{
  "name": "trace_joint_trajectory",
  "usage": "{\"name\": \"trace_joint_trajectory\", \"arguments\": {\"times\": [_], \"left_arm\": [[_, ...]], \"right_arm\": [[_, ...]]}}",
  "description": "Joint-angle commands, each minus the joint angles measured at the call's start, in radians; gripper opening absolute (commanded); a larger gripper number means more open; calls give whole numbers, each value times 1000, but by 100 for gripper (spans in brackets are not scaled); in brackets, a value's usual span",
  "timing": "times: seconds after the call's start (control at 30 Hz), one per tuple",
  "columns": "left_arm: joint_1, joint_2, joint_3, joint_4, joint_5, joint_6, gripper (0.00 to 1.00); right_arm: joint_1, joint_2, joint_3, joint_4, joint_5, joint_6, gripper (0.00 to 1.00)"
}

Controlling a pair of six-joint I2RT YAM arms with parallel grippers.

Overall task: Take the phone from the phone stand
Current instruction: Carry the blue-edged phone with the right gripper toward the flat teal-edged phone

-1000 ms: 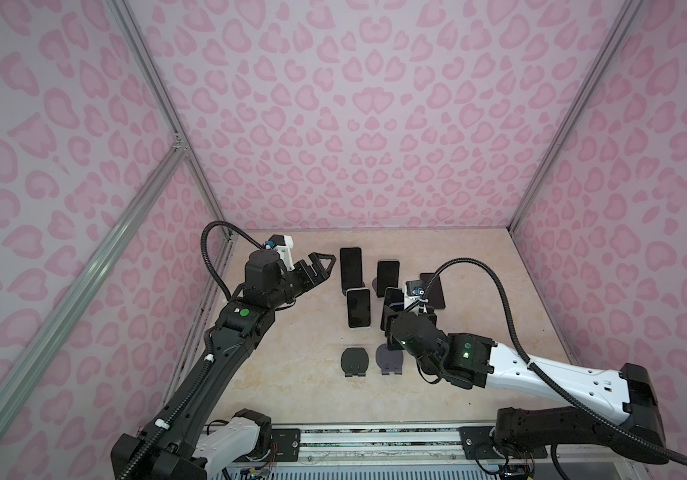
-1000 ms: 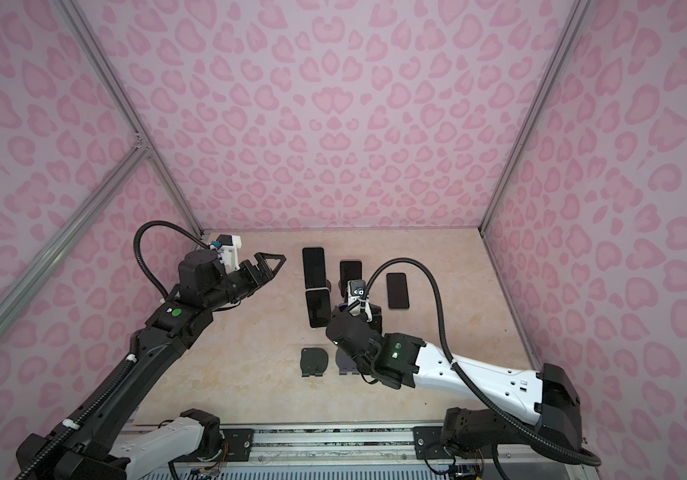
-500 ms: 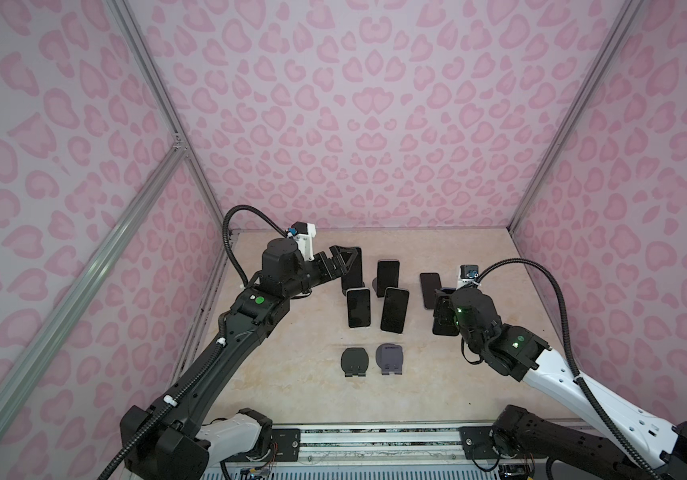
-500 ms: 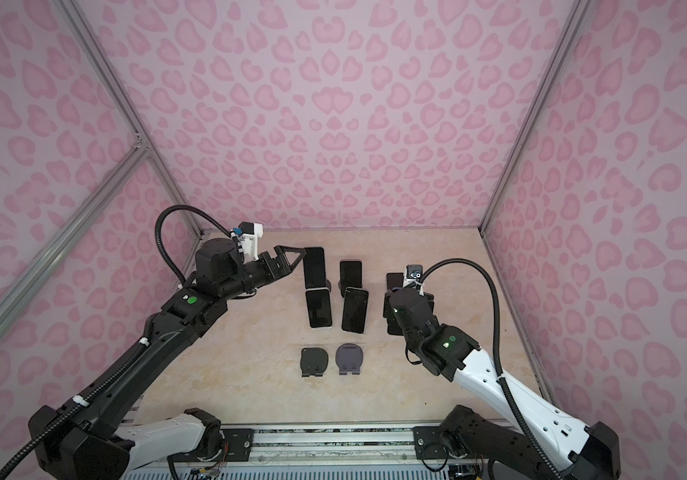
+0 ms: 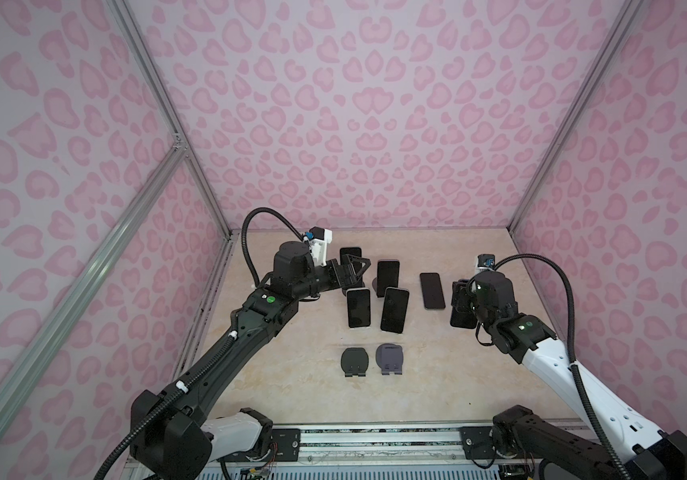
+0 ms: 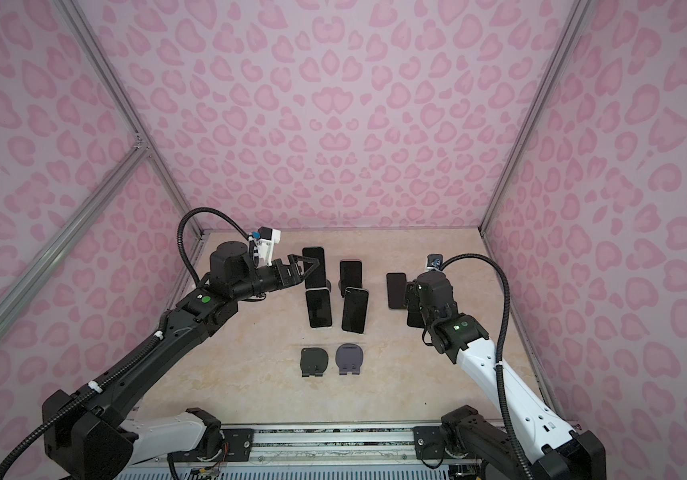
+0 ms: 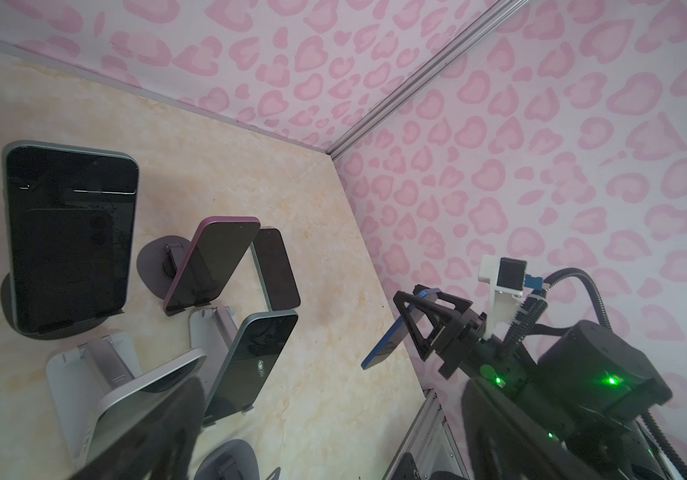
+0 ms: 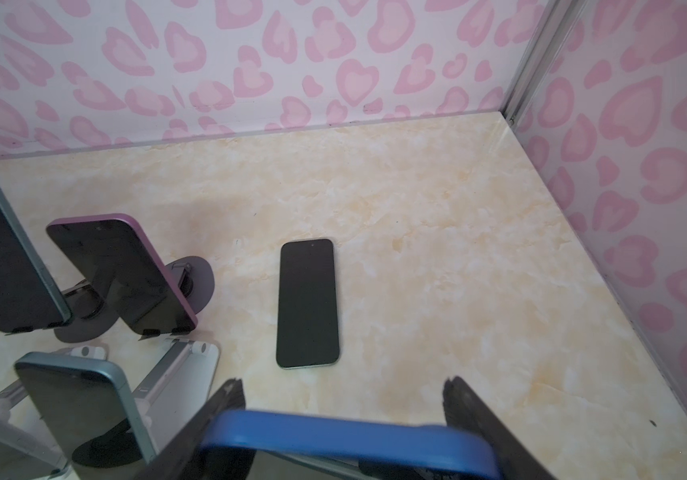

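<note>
Top views: R gripper (image 5: 462, 301) is clamped on a blue phone (image 5: 460, 319), held clear of the table (image 5: 437, 374) on the right side, just beside a flat phone (image 5: 432, 291) lying screen-up. So the task's phone is off any stand, in the R jaws, not set down yet. Two empty stands (image 5: 355, 361) sit at the front. Four propped phones (image 5: 394, 309) stand mid-table. L gripper (image 6: 307, 270) is spread wide, close by the rear-left propped phone (image 6: 314, 252), not gripping it.

L wrist view: R gripper (image 7: 416, 320) pinches the blue phone (image 7: 387, 345) across its width, tilted, over bare tabletop.

R wrist view: blue phone's top edge (image 8: 346, 440) sits between both fingers (image 8: 225, 407). Flat phone (image 8: 307, 303) lies ahead, w/ free space beside it.

Step, as I judge it: carry-and-place. Next move calls for lowering the phone flat onto bare table next to the flat one w/o clipping it, then letting go. L arm hovers open, not lined up for another pick; that would need its jaws centred across that phone's edges.
</note>
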Motion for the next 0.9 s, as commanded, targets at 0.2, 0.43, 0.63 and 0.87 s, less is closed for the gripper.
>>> {"name": "trace_joint_trajectory", "arguments": {"times": [0.2, 0.43, 0.63, 0.87], "left_arm": [[0, -84, -39, 46, -47, 55, 99], [0, -91, -47, 49, -47, 33, 99], [6, -128, -48, 11, -124, 55, 99], [11, -220, -98, -1, -337, 82, 99]], "right_arm": [[-123, 38, 5, 113, -133, -139, 63], [-194, 114, 39, 148, -155, -159, 63], [-233, 262, 134, 132, -187, -161, 63], [-236, 363, 210, 112, -177, -213, 63]]}}
